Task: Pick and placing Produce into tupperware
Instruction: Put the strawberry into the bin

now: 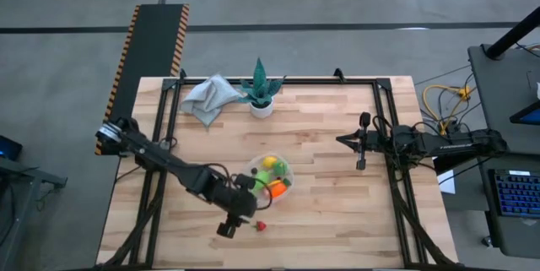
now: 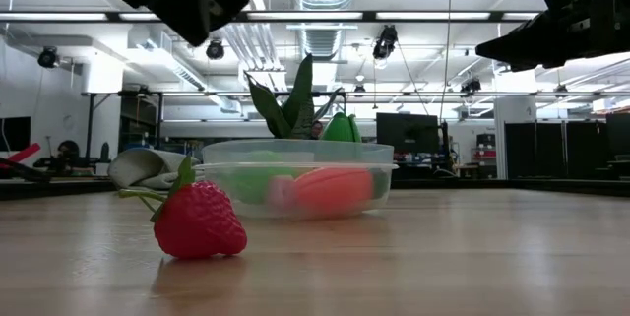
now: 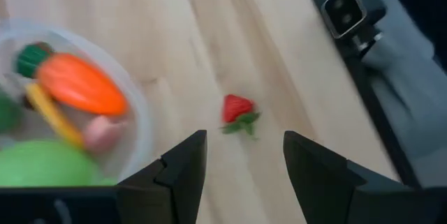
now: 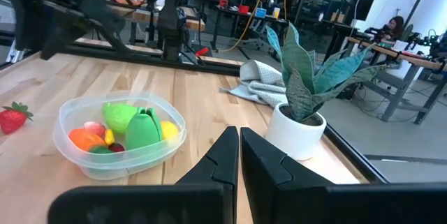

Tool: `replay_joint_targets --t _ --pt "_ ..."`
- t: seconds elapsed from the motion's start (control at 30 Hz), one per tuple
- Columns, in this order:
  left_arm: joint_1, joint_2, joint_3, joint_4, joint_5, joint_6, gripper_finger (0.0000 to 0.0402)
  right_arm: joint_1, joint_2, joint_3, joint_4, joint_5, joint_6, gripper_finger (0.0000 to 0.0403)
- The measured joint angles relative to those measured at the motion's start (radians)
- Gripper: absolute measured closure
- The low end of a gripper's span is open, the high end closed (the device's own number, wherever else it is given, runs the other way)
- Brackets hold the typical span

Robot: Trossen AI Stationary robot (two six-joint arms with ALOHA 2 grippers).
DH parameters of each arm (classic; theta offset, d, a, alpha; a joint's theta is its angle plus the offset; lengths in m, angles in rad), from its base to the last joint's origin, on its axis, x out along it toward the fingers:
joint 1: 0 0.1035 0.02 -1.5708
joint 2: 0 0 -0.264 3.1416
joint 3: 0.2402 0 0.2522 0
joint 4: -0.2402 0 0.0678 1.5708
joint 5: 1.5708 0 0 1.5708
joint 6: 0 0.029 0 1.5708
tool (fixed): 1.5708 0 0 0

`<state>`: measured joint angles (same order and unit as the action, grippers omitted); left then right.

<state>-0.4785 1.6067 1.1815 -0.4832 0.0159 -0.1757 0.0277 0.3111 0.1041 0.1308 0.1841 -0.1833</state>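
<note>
The round clear tupperware (image 1: 272, 178) sits mid-table holding several produce pieces: an orange carrot (image 3: 80, 84), green pieces (image 4: 143, 128) and a yellow one. A red strawberry (image 1: 261, 225) with green leaves lies on its side on the wood near the front edge; it also shows in the low view (image 2: 197, 220) and the left wrist view (image 3: 237, 109). My left gripper (image 1: 232, 224) is open and empty above the table just left of the strawberry, its fingers (image 3: 183, 165) apart. My right gripper (image 1: 361, 140) is shut and empty at the table's right side.
A teal spiky plant in a white pot (image 1: 261, 94) stands at the far middle, with a grey cloth (image 1: 205, 98) to its left. Bare wood lies between the tupperware and the right arm and along the near edge.
</note>
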Motion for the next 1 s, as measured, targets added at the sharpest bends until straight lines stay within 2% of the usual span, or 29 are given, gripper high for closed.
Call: replay_joint_targets --t 0.2,0.57,0.77,1.0 --pt "-0.034 0.091 0.007 0.027 -0.022 -0.047 0.0226 0.0 0.0 0.0 0.001 0.0 0.0 0.0394" --pt "-0.033 0.257 0.116 -0.031 0.001 -0.176 0.0226 0.0 0.0 0.0 -0.004 0.0 0.008 0.0394" --pt "-0.033 0.294 0.13 -0.051 0.071 -0.245 0.0226 0.0 0.0 0.0 -0.006 0.0 0.007 0.0394" --pt "-0.03 0.294 0.127 -0.057 0.053 -0.265 0.0226 0.0 0.0 0.0 -0.001 0.0 -0.021 0.0394"
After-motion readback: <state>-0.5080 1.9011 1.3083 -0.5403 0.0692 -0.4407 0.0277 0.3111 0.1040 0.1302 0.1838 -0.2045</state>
